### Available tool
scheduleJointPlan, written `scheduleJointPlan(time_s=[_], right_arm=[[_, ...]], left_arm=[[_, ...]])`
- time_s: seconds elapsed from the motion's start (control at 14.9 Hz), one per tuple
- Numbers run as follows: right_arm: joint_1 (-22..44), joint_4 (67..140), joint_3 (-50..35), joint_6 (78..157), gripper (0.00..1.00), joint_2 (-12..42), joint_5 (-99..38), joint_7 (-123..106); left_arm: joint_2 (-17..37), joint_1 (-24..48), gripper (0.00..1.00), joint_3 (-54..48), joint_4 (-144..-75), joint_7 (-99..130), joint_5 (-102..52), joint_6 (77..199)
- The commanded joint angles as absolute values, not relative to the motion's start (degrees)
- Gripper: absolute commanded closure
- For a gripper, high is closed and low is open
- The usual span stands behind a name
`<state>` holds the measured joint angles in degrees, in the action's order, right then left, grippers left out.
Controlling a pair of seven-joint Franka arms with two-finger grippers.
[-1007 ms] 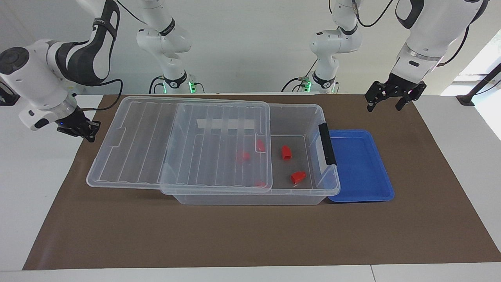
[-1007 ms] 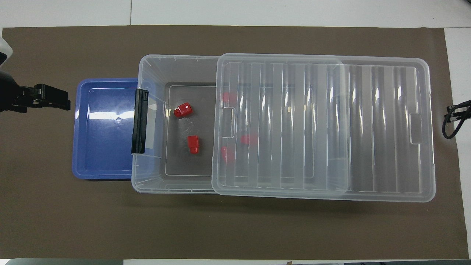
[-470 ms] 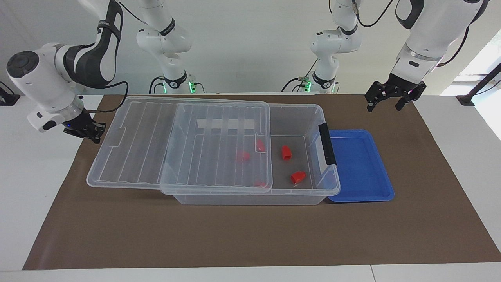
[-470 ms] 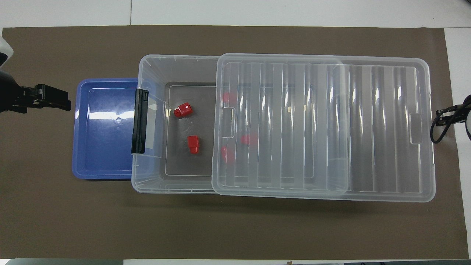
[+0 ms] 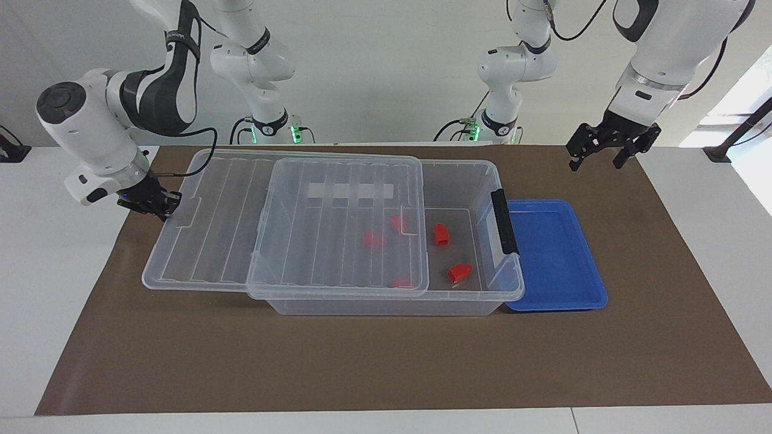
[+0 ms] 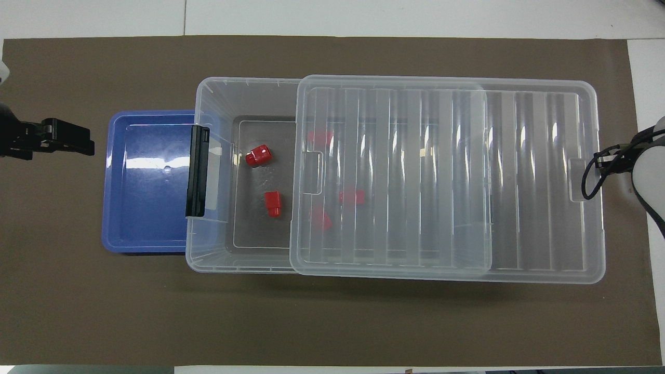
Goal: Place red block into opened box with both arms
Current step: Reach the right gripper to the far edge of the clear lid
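Red blocks lie inside the clear plastic box (image 5: pixel 458 175) at the middle of the brown mat (image 5: pixel 386 361), seen from across the table. At the frame's left edge, the right gripper (image 5: pixel 158 208), its fingertips pressed together on nothing, sits at the short end of the ribbed transparent lid (image 5: pixel 283 223), apparently touching its rim. That lid rests on top of the box, slid toward the right arm's end so that it overhangs the wall there and leaves the other end uncovered. Three red shapes (image 5: pixel 374 240) show blurred through the lid. In the uncovered part, two red blocks (image 5: pixel 441 235) sit on the box floor, one (image 5: pixel 459 272) farther from the robots than the other. A black latch handle (image 5: pixel 504 221) runs along the box's short wall. Just beside that wall lies a shallow blue tray (image 5: pixel 558 253), its edge tucked under the box rim. Over the mat's corner near the robots, the left gripper (image 5: pixel 608 152) hangs with its fingers spread, holding nothing.
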<state>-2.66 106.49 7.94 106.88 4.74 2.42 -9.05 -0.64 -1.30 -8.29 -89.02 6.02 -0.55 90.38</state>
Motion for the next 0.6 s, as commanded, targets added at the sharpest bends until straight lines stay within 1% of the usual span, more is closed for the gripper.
scheduleJointPlan(time_s=[0.0,0.2,0.54], right_arm=[[-2.99,109.07,6.95,108.89,1.00,2.90,2.11,-7.74],[-2.99,109.86,6.24,109.68,1.00,2.64,1.41,-6.78],[-2.99,110.57,2.91,110.39,1.00,2.29,1.23,-2.30]], left_arm=[[-3.86,0.33,0.00,-7.65,-90.88,5.01,-2.11,90.44],[-5.27,2.81,0.00,-4.75,-91.67,2.47,-2.11,88.69],[-5.36,5.45,0.00,-1.06,-91.67,0.79,-2.11,88.42]])
